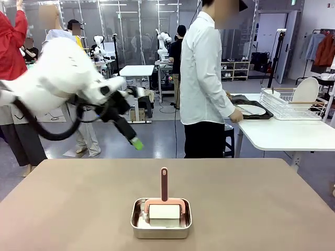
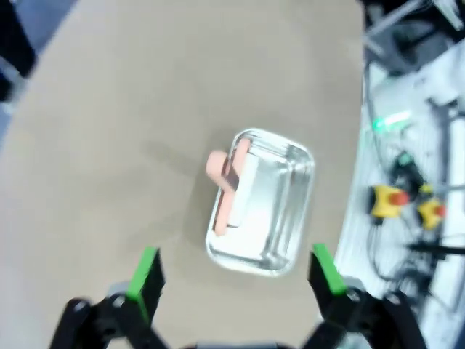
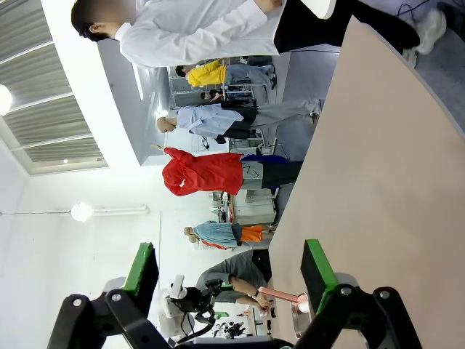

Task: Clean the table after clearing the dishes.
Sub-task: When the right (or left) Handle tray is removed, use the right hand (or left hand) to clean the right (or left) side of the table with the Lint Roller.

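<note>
The taupe table [image 1: 78, 198] carries a small steel pan [image 1: 160, 218] near its front edge. A white roller with a pink handle [image 1: 164, 184] stands in the pan. My left gripper [image 1: 134, 141] hangs above the table, near its middle. In the left wrist view the left gripper [image 2: 236, 276] is open over the pan [image 2: 272, 211], holding nothing. My right gripper [image 3: 229, 273] is open and holds nothing, with the table [image 3: 378, 182] beside it. A person in a white shirt holds a dark tray [image 1: 260, 115] with a white plate [image 1: 251, 109] on the white side table.
The white side table [image 1: 282, 133] stands at the back right, with a wire rack [image 1: 293, 107] holding another white plate [image 1: 305, 90]. Other people stand at the far left. Cables and a box with red and yellow buttons [image 2: 399, 200] lie past the table's edge.
</note>
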Controlling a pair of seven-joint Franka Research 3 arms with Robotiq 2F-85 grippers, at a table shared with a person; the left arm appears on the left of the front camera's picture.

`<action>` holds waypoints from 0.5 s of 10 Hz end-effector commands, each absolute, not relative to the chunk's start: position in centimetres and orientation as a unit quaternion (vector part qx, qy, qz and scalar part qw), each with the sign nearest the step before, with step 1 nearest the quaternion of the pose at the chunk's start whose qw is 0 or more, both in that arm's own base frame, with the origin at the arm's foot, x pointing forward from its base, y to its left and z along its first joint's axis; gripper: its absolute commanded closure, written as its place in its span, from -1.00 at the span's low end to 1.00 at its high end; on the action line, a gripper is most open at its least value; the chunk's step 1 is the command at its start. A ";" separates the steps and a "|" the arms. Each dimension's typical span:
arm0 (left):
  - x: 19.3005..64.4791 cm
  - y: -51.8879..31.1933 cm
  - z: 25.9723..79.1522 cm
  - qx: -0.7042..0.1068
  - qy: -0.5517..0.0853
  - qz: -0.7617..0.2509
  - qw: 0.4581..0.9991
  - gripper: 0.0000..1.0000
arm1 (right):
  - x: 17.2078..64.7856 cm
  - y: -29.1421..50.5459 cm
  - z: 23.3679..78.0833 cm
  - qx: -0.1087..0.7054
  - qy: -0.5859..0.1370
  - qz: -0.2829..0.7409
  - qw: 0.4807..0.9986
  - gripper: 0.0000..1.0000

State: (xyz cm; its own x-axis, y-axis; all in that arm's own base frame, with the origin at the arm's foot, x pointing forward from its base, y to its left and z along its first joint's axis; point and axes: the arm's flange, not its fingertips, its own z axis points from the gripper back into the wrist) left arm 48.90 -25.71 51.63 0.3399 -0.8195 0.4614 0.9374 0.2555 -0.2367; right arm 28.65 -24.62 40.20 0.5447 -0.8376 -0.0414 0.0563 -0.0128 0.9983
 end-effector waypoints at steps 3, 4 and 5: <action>52.3 -31.3 51.5 -0.146 -0.066 -0.690 0.706 -1.00 | 28.2 -24.7 40.5 0.614 -0.318 -0.351 0.632 -1.00; 52.3 -32.9 51.0 -0.139 -0.046 -0.709 0.690 -1.00 | 28.2 -24.7 40.5 0.614 -0.318 -0.351 0.632 -1.00; 52.0 -34.0 50.3 -0.145 -0.030 -0.719 0.679 -1.00 | 28.2 -24.7 40.5 0.614 -0.318 -0.351 0.632 -1.00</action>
State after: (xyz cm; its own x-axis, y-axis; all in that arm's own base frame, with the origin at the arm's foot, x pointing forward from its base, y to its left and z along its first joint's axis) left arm 51.66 -33.50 50.21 0.0128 -0.9629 0.2696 0.9915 -0.0227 -0.1283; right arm 28.65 -24.63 40.21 0.5448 -0.8376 -0.0412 0.0560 -0.0126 0.9984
